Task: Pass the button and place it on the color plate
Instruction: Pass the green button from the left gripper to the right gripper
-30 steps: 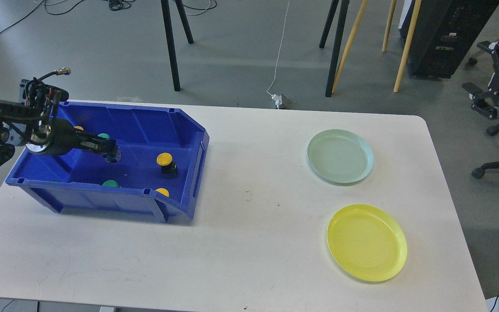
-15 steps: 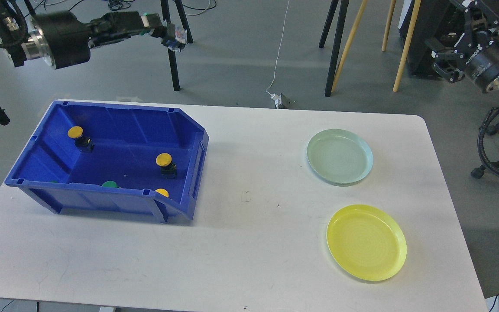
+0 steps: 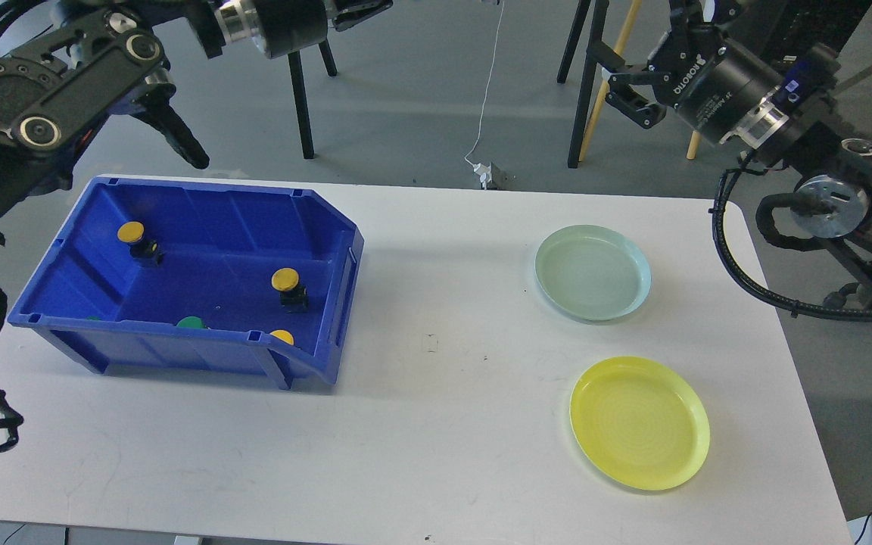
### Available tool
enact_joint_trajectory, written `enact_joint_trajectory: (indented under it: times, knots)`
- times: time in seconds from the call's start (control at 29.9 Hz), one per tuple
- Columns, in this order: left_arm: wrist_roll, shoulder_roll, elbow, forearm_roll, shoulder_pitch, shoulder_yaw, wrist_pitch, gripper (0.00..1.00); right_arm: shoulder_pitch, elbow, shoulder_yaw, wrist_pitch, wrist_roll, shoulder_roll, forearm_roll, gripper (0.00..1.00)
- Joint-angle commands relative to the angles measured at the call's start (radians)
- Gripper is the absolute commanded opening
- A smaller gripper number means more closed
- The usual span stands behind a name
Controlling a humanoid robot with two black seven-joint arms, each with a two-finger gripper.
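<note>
A blue bin (image 3: 330,318) on the left of the white table holds three yellow buttons (image 3: 285,279), (image 3: 131,232), (image 3: 281,336) and a green button (image 3: 192,322). A pale green plate (image 3: 593,272) and a yellow plate (image 3: 639,422) lie empty on the right. My left arm is raised high above the bin. Only the base of its gripper (image 3: 364,10) shows at the top edge, and its fingertips are cut off. My right gripper (image 3: 636,72) is raised at the upper right. It points left with its fingers apart and nothing between them.
Chair and stand legs (image 3: 300,91) and cables (image 3: 485,113) are on the floor behind the table. A black cabinet (image 3: 822,23) stands at the back right. My right arm's cable loop (image 3: 739,257) hangs over the table's right edge.
My left gripper rose out of the bin and swung up and right, past the top edge. One green button is gone from the bin. My right arm came in leftward toward the top middle.
</note>
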Motion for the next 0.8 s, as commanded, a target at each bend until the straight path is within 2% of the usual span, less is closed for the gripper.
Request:
enact_joint_trajectory:
  times: [0.0, 0.33, 0.6, 0.7, 0.77]
  knots:
    - [0.001, -0.037, 0.038, 0.002, -0.006, 0.0, 0.0, 0.28, 0.006, 0.034, 0.001, 0.0, -0.018, 0.017, 0.0, 0.98]
    - [-0.001, -0.05, 0.044, -0.004, -0.005, -0.001, 0.0, 0.28, 0.024, 0.054, 0.024, 0.0, -0.016, 0.022, 0.003, 0.98]
    - [0.001, -0.083, 0.044, -0.022, -0.012, -0.003, 0.0, 0.28, 0.036, 0.043, 0.024, 0.0, -0.012, 0.079, 0.0, 0.98]
    - [0.001, -0.092, 0.044, -0.022, -0.015, -0.003, 0.0, 0.28, 0.041, 0.045, 0.024, -0.015, 0.0, 0.083, 0.0, 0.94]
    - [0.001, -0.092, 0.044, -0.022, -0.015, -0.003, 0.0, 0.28, 0.042, 0.043, 0.024, -0.022, 0.011, 0.083, 0.0, 0.86]
